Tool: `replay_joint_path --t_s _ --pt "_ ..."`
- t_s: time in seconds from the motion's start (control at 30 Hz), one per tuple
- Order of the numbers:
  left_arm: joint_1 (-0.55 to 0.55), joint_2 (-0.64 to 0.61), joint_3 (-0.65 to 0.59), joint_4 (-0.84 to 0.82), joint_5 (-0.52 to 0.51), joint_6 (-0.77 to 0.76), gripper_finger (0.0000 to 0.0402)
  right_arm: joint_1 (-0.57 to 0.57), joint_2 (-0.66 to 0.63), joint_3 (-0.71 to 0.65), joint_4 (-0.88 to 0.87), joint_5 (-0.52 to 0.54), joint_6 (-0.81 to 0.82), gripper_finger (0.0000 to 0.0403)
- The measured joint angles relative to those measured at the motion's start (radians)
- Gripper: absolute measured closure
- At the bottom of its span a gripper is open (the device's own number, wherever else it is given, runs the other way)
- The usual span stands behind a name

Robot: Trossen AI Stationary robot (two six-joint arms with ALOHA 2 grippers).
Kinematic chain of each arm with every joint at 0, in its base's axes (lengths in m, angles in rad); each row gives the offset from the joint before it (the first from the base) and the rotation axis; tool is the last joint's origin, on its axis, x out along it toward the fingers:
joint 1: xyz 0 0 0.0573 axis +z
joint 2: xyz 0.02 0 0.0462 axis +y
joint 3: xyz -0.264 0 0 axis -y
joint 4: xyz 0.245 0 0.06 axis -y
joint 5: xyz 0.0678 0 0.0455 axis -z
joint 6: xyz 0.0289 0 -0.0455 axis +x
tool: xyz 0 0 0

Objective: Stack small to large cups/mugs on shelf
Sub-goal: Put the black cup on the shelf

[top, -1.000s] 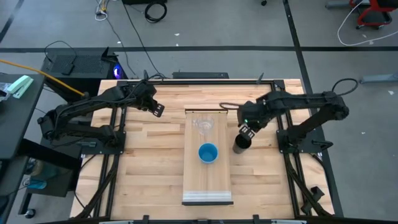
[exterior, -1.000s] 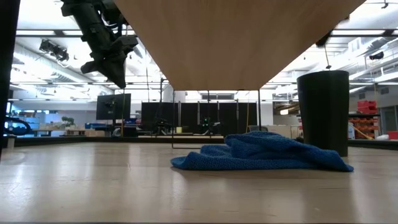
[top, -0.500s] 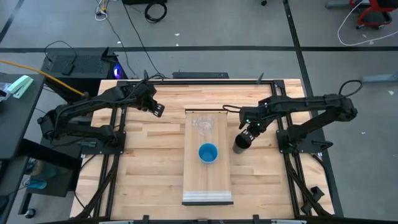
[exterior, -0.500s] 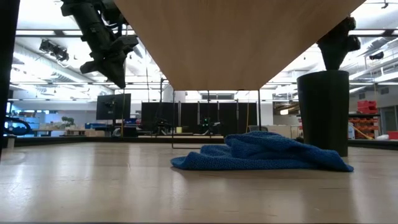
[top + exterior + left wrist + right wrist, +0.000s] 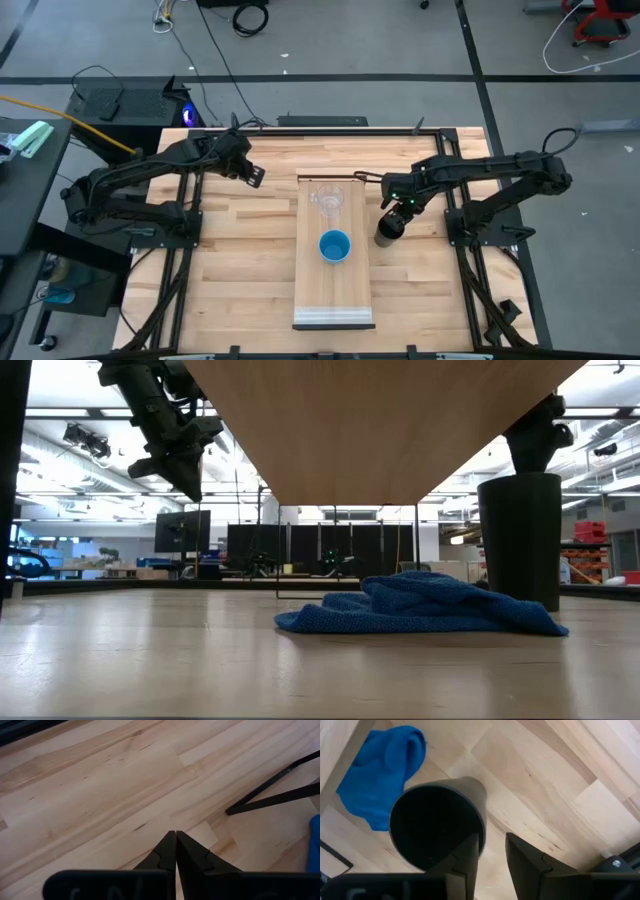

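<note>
beside shelf point(image 5: 334, 290), right gripper point(image 5: 404, 207) straddles black cup point(image 5: 388, 230) rim.

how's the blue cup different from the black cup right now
The blue cup stands on the shelf; the black cup stands on the tabletop beside it. The blue cup stands free, while the right gripper has one of its jaws inside the black cup's rim. Both are upright, open and handleless.

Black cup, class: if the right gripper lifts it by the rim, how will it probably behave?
The black cup looks rigid, so it should probably hold its shape. It stands tall and narrow, so a sideways nudge may tip it. The right gripper straddles just one wall, so the cup might tilt when lifted.
</note>
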Motion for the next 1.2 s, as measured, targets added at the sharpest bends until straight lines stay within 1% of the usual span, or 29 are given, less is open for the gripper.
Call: replay_joint_path --t_s 0.2,0.4,0.73,1.03,1.1,1.2 --pt "0.000 0.000 0.000 0.000 0.000 0.000 0.0383 0.000 0.032 0.000 0.050 0.000 -0.024 0.0296" --pt "0.000 0.000 0.000 -0.006 0.000 0.000 0.0377 0.000 0.055 0.000 0.042 0.000 -0.031 0.0296" --pt "0.000 0.000 0.000 -0.008 0.000 0.002 0.0388 -0.001 0.107 -0.001 0.051 0.004 -0.058 0.0298" --pt "0.000 0.000 0.000 -0.010 0.000 -0.005 0.0377 -0.001 0.151 -0.001 0.048 0.011 -0.115 0.0299" --pt "0.000 0.000 0.000 -0.010 0.000 -0.009 0.0378 -0.001 0.151 -0.001 0.048 0.016 -0.125 0.0302" --pt "0.000 0.000 0.000 -0.010 0.000 -0.033 0.0383 -0.001 0.151 -0.001 0.045 0.024 -0.136 0.0319"
